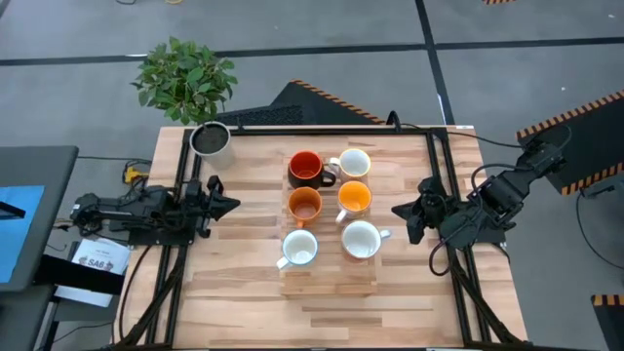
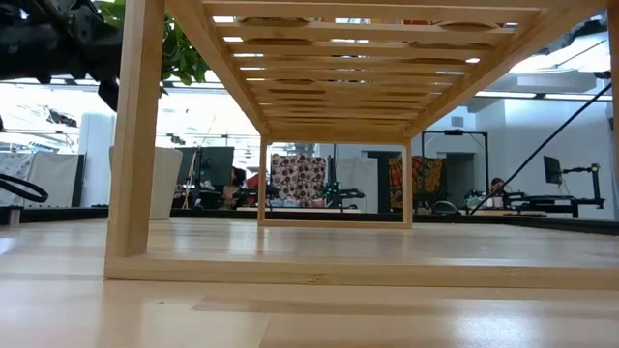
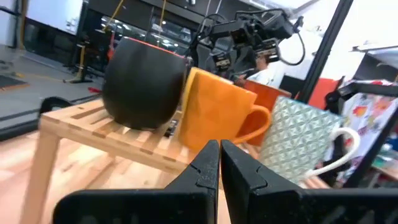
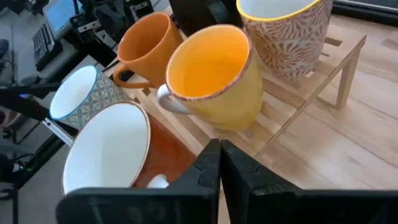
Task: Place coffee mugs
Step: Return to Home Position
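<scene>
Six mugs stand upright in two rows on a low slatted wooden rack (image 1: 327,283) at mid-table. They are a red mug with a dark outside (image 1: 305,168), a white mug (image 1: 354,163), two orange mugs (image 1: 305,204) (image 1: 354,197), and two more white mugs (image 1: 299,248) (image 1: 362,239). My left gripper (image 1: 229,205) hovers left of the rack, shut, pointing at the dark mug (image 3: 143,81) and an orange mug (image 3: 217,112). My right gripper (image 1: 398,209) hovers right of the rack, shut, facing an orange mug (image 4: 214,74). Neither gripper holds anything.
A pale pot of dark soil (image 1: 210,139) stands at the far left corner of the table, with a leafy plant (image 1: 185,78) beyond it. Black frame rails run along both table sides. Bare wood lies near and left of the rack (image 2: 135,145).
</scene>
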Available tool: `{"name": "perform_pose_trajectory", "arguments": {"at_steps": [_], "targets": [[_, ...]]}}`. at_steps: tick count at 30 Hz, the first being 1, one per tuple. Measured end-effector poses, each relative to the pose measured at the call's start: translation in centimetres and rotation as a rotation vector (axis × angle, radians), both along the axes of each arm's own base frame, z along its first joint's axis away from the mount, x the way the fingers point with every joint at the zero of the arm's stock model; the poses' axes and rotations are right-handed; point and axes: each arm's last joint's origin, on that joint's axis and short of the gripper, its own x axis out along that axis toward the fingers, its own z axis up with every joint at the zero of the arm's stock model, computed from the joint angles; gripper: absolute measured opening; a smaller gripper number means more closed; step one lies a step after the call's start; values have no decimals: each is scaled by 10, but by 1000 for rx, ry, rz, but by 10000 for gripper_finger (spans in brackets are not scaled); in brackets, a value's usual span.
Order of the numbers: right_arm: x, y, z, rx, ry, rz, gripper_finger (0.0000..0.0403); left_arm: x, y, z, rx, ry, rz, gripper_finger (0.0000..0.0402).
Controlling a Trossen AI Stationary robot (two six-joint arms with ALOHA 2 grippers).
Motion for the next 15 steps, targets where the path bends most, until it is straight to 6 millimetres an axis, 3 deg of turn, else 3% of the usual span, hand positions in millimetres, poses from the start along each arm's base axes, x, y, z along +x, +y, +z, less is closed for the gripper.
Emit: {"name": "perform_pose_trajectory", "arguments": {"at_steps": [5, 10, 15], "targets": [[-5, 2, -2, -22, 37, 29, 16, 0, 2, -1, 15, 11, 49, 0], [-17, 1, -7, -58, 62, 80, 19, 1, 2, -6, 23, 68, 64, 0], [-38, -12, -29, -48, -36, 147, 17, 2, 2, -10, -12, 107, 55, 0]]}}
